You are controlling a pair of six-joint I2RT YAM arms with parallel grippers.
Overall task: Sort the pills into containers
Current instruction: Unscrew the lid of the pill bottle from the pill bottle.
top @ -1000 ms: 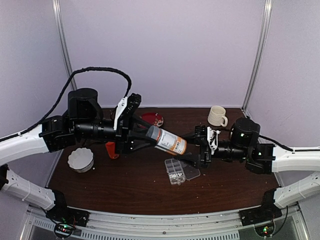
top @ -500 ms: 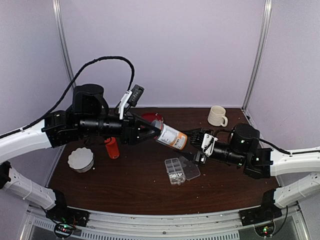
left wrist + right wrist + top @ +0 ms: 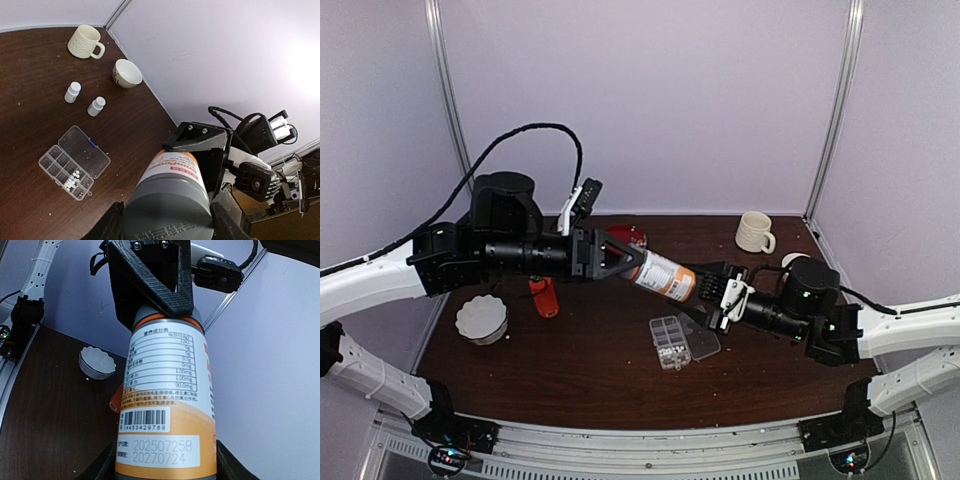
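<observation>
Dark wood table (image 3: 570, 370) boxed in by lilac walls. Sorting barely begun, by the look of it. Only a small pale cluster of pills (image 3: 73, 179) down in the clear box (image 3: 52, 162), at the end nearer the arm bases, spread over what look like two or three neighbouring cells (image 3: 60, 169). Other cells bare, as far as can be made out. Lid (image 3: 86, 152) swung fully open, lying flat on the wood beside the box. No loose pills made out on the table.

Up in the air just behind the box: big orange bottle (image 3: 665, 277), lying nearly level, bridged between both arms. Left gripper (image 3: 628, 262) clamped round the grey cap (image 3: 167, 210) end; right gripper (image 3: 712, 288) clamped round the base end. Jaws of each pressed against the bottle's sides, not spread free. Cap on. Probably about to be twisted off, so likely more pills to pour and share out among the cells.

Well apart from the box: two small white bottles (image 3: 72, 92), capped and upright, contents hidden. Near them a bowl (image 3: 127, 74), apparently holding nothing, and a mug (image 3: 86, 42), inside not visible.
</observation>
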